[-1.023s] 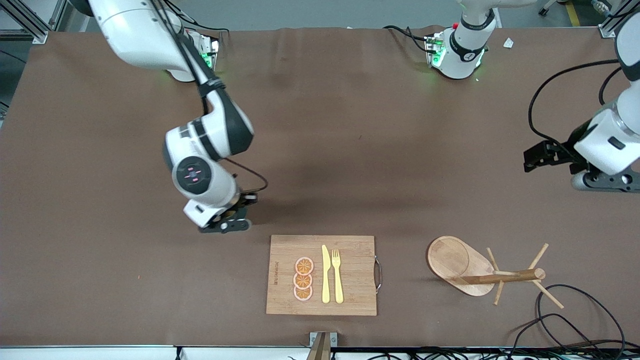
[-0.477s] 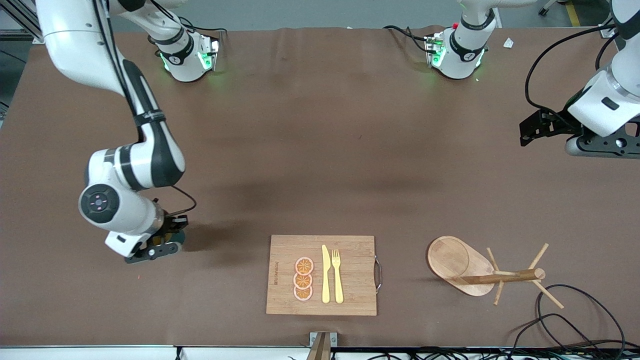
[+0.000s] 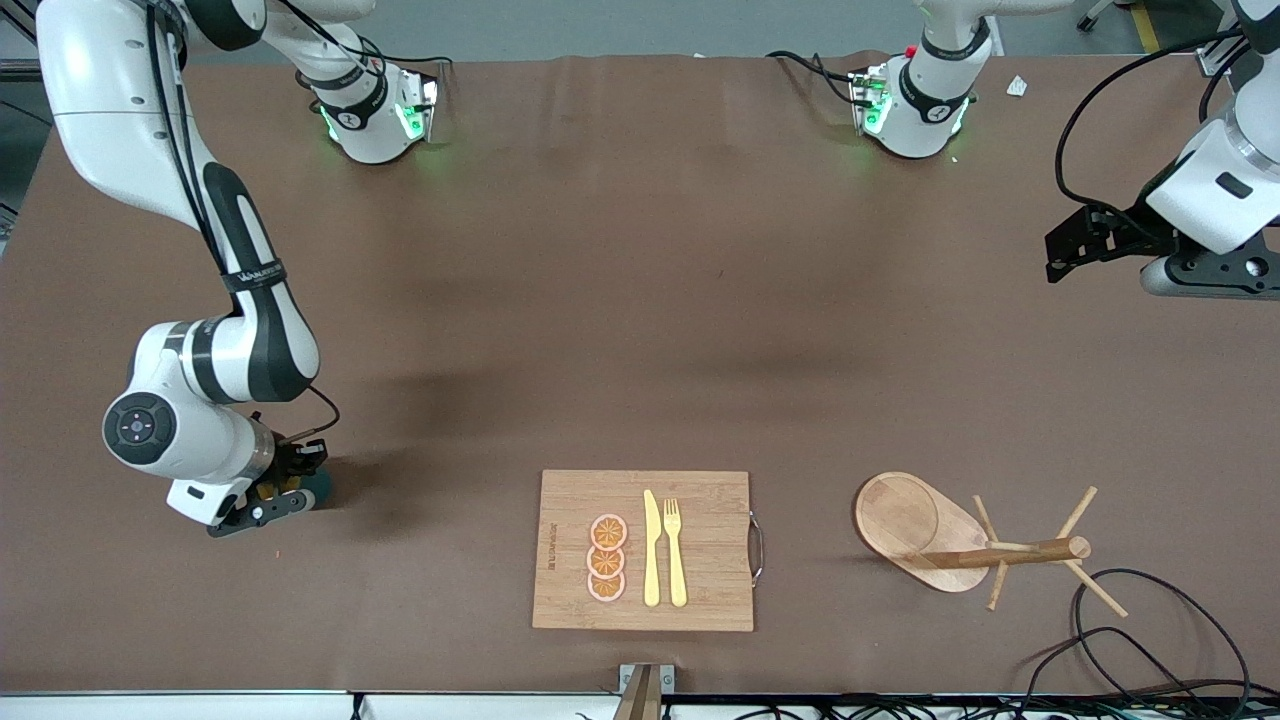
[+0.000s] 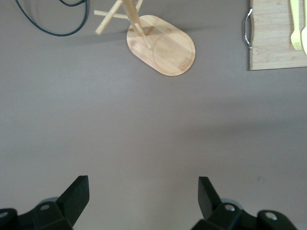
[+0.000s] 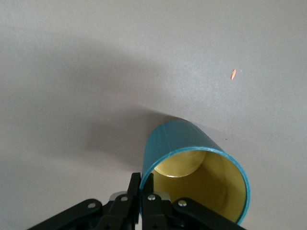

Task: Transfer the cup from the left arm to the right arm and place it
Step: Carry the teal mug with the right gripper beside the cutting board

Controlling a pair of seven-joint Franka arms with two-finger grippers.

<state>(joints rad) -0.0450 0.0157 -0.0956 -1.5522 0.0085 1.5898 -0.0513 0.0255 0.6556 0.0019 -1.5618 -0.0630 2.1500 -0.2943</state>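
front view: one cup (image 3: 322,487) pinched by right gripper (image 3: 268,505); left gripper (image 3: 1100,243) spread, idle

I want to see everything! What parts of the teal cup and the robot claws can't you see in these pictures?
- Cup: in the front view the right claw and wrist cover nearly all of it; only a teal sliver shows.
- Cup handle: shows in no view.
- Cup bottom touching the table or not: cannot tell.
- Left claw: the right edge of the front view cuts off only the arm behind it.

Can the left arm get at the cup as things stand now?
Probably not: the right gripper is shut on the cup at the right arm's end, while the open left gripper hangs over the other end.
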